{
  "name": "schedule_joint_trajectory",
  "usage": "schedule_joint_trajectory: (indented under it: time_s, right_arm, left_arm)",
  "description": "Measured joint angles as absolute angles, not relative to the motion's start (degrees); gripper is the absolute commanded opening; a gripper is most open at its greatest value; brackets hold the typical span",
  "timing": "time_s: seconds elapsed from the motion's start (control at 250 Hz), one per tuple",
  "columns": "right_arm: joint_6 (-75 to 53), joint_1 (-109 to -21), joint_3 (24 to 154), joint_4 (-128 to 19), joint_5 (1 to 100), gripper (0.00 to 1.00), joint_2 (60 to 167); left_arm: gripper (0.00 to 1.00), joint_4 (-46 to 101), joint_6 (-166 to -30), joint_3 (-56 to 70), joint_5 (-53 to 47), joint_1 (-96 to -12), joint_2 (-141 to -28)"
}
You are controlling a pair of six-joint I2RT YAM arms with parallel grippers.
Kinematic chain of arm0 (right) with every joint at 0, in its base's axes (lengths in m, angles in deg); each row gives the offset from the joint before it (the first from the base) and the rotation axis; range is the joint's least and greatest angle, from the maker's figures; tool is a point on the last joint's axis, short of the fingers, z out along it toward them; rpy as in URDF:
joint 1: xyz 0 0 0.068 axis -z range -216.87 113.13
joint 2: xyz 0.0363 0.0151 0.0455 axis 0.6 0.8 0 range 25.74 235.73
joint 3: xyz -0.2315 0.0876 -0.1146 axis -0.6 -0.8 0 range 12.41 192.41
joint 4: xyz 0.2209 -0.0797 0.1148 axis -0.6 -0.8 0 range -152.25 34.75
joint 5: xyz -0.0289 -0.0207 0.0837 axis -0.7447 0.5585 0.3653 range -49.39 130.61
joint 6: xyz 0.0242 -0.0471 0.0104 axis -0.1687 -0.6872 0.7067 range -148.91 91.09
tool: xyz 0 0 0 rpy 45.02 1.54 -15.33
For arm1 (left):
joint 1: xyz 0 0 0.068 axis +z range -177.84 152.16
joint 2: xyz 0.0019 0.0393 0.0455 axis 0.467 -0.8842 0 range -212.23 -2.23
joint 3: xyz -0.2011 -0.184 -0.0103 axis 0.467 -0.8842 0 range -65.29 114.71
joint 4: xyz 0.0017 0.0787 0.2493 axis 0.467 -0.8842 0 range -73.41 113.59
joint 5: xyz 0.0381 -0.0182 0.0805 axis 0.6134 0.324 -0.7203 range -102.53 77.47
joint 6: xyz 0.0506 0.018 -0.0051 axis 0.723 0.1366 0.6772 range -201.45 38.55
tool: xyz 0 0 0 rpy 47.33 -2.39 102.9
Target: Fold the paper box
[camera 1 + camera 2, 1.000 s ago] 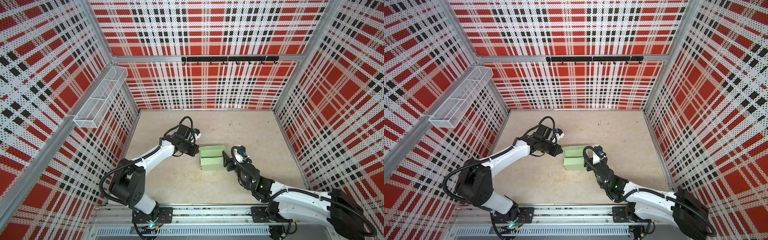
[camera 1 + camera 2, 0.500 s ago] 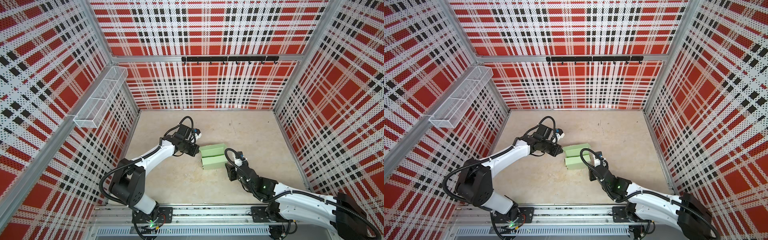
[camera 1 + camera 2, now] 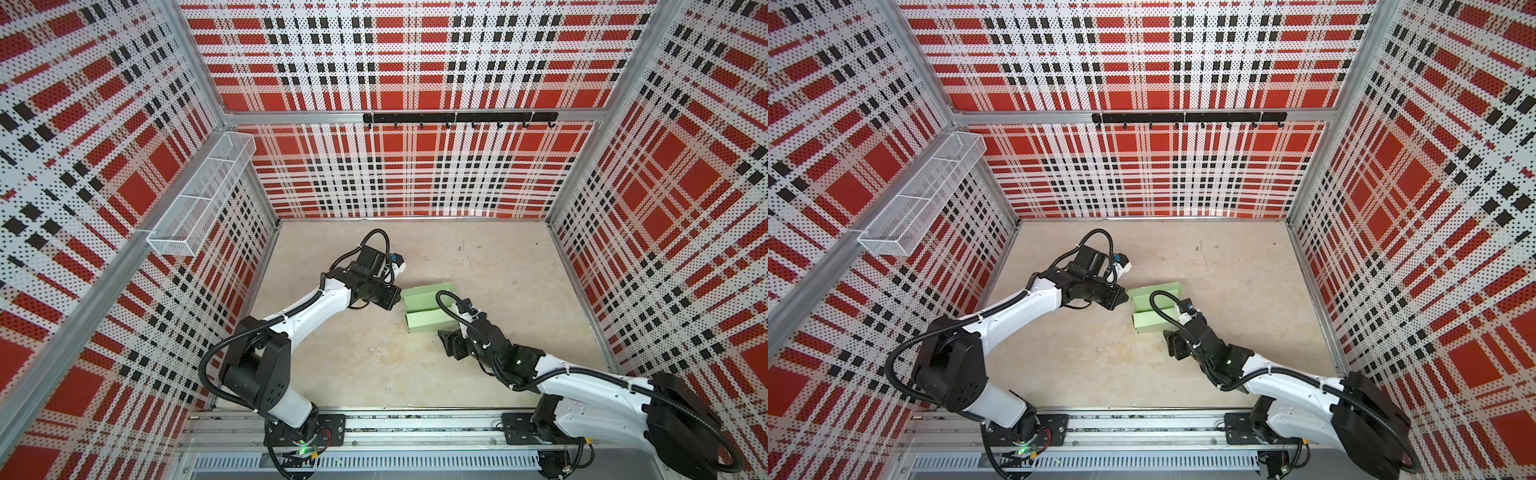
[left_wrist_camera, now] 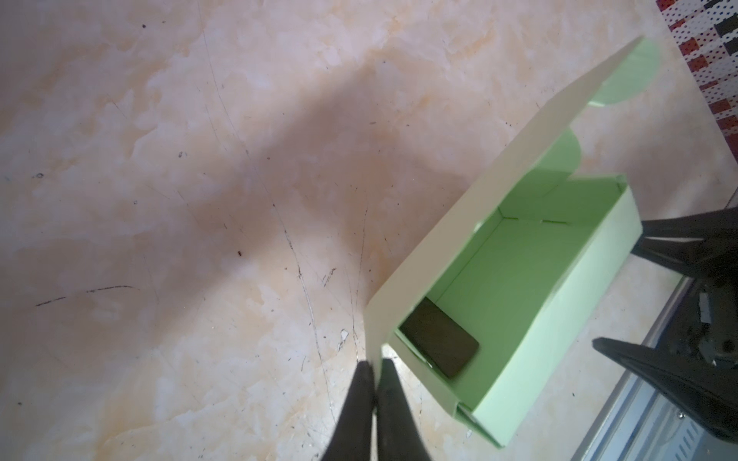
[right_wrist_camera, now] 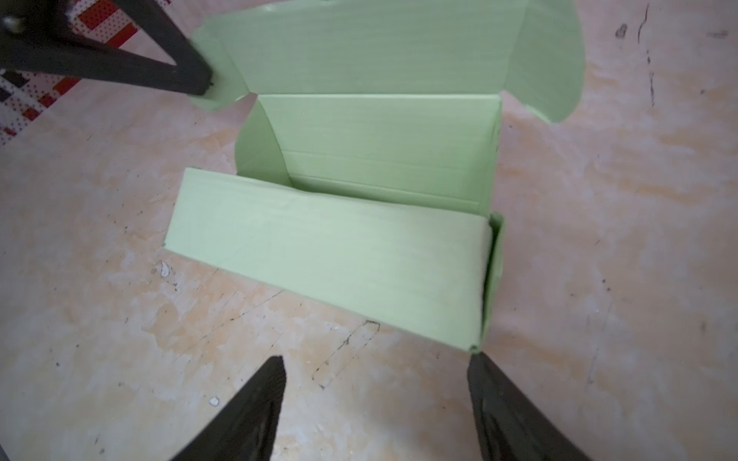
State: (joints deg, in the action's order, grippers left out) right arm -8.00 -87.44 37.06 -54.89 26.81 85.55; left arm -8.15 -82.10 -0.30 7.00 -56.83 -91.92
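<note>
– Plaid perforated walls in red, white and black on three sides; beige marbled tabletop (image 3: 353, 365), scuffed. Fittings?

– One white wire-mesh basket (image 3: 199, 195) on the left wall. One black hook rail (image 3: 457, 117) on the rear wall.

– Item one?

– Paper box (image 3: 428, 323), mint-green card, near the middle of the tabletop. It was half made: the walls were up and the lid stood open on the side toward the rear edge, its rounded ear flaps loose. Both top views showed the paper box (image 3: 1152, 324) in that state.

– Contents?

– One small flat dark block (image 4: 439, 343), lying on the box floor at the end toward the tabletop's left edge.

– Item two?

– Left gripper (image 4: 374, 371). Its fingers were pressed together and clamped on the left end of the open lid.

– Item three?

– Right gripper (image 5: 377, 359). Its jaws stood wide apart and held nothing. It sat low over the tabletop, just in front of the box's front wall and toward the right end. One fingertip (image 5: 485, 371) was right at the front right corner; whether it touched could not be told.
</note>
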Motion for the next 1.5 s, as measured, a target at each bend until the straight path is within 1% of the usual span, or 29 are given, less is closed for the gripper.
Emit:
schedule_joint_trajectory:
  time_s: [0.06,0.148,0.316,0.452,0.56,0.572,0.584,0.592,0.76,0.932,1.056,1.18,1.236,1.344,1.497]
  right_arm:
    - [-9.38,-85.82,37.21,-57.01,28.91,0.82,83.10]
    - [-11.63,-83.68,37.21,-60.11,31.25,0.89,80.24]
    - [-14.69,-78.71,36.84,-60.92,35.75,0.90,79.56]
    - [-18.52,-76.40,37.06,-58.56,36.36,0.92,86.84]
    - [-23.11,-73.25,37.01,-56.03,39.97,0.94,91.75]
    - [-23.50,-72.42,36.97,-55.48,40.82,0.94,92.02]
    - [-23.79,-71.85,36.95,-55.00,41.45,0.99,92.28]
    - [-24.03,-71.41,36.93,-54.67,41.91,1.00,92.37]
    - [-28.14,-62.21,36.27,-44.73,52.40,1.00,94.77]
    - [-30.69,-55.28,36.40,-34.63,67.55,1.00,103.60]
    - [-32.29,-54.26,36.95,-29.12,75.31,1.00,109.02]
    - [-33.03,-54.15,40.16,-23.85,81.80,1.00,115.36]
    - [-32.92,-53.97,41.56,-20.97,83.57,1.00,118.22]
    - [-31.98,-53.21,43.05,-13.82,86.67,0.97,124.28]
    - [-27.76,-52.42,43.00,0.45,90.19,0.93,134.24]
  left_arm:
    - [0.08,-7.89,-82.01,-0.27,6.89,-56.83,-92.12]
    - [0.08,-7.67,-81.94,-0.23,6.67,-56.83,-92.64]
    - [0.08,-7.63,-81.77,-0.21,6.52,-56.86,-93.49]
    - [0.08,-7.43,-81.55,-0.19,6.50,-56.97,-93.93]
    - [0.08,-7.30,-81.35,0.01,6.48,-57.08,-94.21]
    - [0.08,-7.28,-81.33,0.03,6.48,-57.10,-94.24]
    - [0.08,-7.28,-81.31,0.05,6.50,-57.10,-94.24]
    - [0.08,-7.28,-81.29,0.10,6.48,-57.12,-94.26]
    - [0.08,-7.24,-81.05,0.42,6.48,-57.18,-94.37]
    - [0.08,-7.17,-80.79,0.45,6.48,-57.18,-94.56]
    - [0.08,-6.95,-80.24,0.49,6.50,-57.18,-94.56]
    - [0.08,-6.73,-79.74,0.51,6.50,-57.18,-94.56]
    - [0.08,-6.56,-79.65,0.51,6.48,-57.18,-94.59]
    - [0.08,-6.34,-79.50,0.53,6.50,-57.18,-94.61]
    - [0.08,-6.36,-79.17,0.56,6.46,-57.14,-94.61]
